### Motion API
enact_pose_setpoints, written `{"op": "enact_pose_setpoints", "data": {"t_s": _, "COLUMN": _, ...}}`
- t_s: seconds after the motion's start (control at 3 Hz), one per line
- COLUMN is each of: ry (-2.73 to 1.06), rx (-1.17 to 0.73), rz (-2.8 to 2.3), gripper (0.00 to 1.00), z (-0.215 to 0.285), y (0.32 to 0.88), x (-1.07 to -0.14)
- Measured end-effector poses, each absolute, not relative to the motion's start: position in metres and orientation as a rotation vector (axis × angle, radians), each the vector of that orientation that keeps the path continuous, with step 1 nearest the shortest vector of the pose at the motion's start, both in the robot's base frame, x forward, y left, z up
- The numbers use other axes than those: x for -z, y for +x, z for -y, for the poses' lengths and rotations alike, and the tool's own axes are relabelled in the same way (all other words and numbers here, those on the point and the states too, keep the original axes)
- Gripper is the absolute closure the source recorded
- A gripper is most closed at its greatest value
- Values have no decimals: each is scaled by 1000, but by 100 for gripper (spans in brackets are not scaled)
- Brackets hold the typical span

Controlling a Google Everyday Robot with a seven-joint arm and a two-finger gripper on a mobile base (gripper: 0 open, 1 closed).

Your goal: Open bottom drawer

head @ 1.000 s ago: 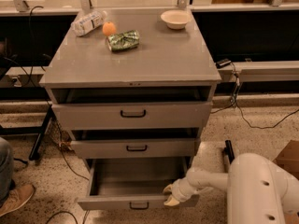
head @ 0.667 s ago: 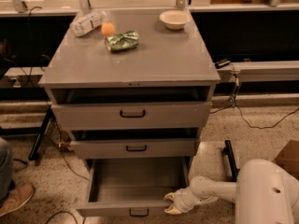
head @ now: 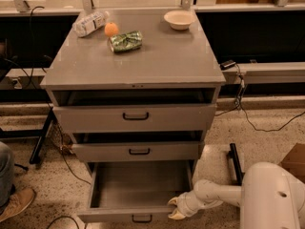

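Observation:
The grey cabinet (head: 133, 66) has three drawers. The bottom drawer (head: 138, 190) is pulled far out and its inside is empty. Its short front panel with a small black loop handle (head: 142, 218) sits at the lower edge of the view. My gripper (head: 174, 208) is at the drawer's front right corner, just above the front panel's top edge, at the end of the white arm (head: 224, 194) that comes in from the right. The middle drawer (head: 138, 151) and the top drawer (head: 136, 117) stand slightly out.
On the cabinet top lie a plastic bottle (head: 89, 23), an orange (head: 111, 29), a green chip bag (head: 126, 40) and a white bowl (head: 179, 19). A person's leg and shoe (head: 12, 199) are at the left. Cables and a black bar (head: 235, 162) lie on the floor at the right.
The bottom drawer has come further out towards the camera. My gripper has moved with its front right corner, down and slightly right.

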State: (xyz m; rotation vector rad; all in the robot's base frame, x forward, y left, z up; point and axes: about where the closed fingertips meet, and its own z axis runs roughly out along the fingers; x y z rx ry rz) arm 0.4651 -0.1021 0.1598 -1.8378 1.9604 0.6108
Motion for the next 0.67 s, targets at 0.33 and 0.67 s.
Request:
{"op": "enact_pose_setpoints", "data": {"t_s": 0.33, "ry": -1839, "rx": -615, "rz": -1960, "gripper": 50, "z": 101, "y": 464, "x": -159}}
{"op": "enact_pose_setpoints", "data": {"t_s": 0.67, "ry": -1840, "rx": -620, "rz": -1960, "gripper": 27, "z": 99, "y": 462, "x": -158}}
